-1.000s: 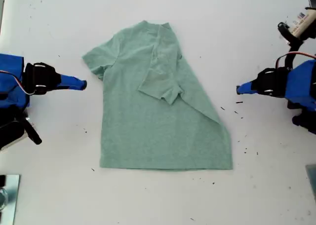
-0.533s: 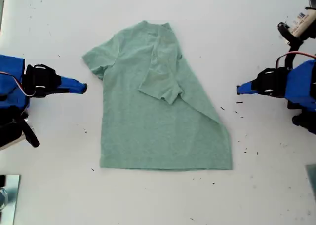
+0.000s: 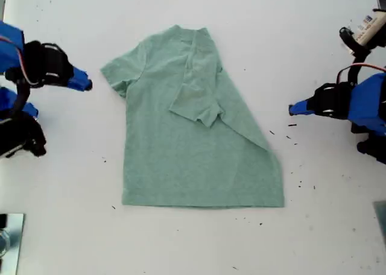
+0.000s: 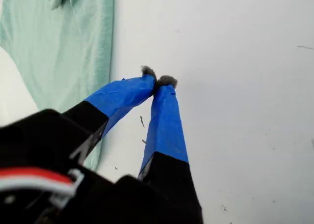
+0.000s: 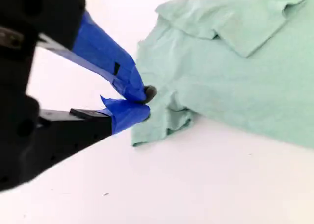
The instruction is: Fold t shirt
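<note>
The t shirt [image 3: 193, 130] lay flat mid-counter [image 3: 313, 227], one sleeve folded inward. My first pincer [image 4: 158, 80], at its 3 o'clock in the exterior view, was closed and empty. My second pincer [image 5: 145, 102], at 10 o'clock near the sleeve, was closed, holding nothing.

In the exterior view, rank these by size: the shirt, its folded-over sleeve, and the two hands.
Largest first: shirt, folded sleeve, then my first hand and my second hand, whose blue tips look alike, so unranked.

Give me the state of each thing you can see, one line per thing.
Pale mint-green soft fabric t shirt: flat on the table, one sleeve and side folded over its middle.
My first gripper: shut, empty, over bare table.
My second gripper: shut, empty, by the unfolded sleeve.
White table: bare, dark specks.
</note>
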`<action>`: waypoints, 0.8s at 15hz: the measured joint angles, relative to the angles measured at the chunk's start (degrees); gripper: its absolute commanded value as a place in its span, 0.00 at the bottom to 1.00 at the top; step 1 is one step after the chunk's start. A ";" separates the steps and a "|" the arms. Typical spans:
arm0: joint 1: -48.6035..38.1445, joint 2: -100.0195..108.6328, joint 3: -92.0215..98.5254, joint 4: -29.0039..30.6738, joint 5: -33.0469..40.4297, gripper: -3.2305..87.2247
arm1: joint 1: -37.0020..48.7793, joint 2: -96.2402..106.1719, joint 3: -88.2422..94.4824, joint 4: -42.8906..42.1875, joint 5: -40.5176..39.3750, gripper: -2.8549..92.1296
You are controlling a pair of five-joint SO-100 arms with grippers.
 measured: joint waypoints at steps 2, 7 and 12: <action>-8.17 -10.81 -9.84 4.31 9.14 0.27 | 0.00 0.00 0.00 0.00 0.00 0.06; -10.90 -29.09 -18.90 4.04 11.78 0.29 | 0.09 0.00 0.00 0.00 0.00 0.06; -17.93 -31.55 -2.72 -10.20 14.33 0.28 | -0.79 0.00 0.00 0.00 -0.26 0.06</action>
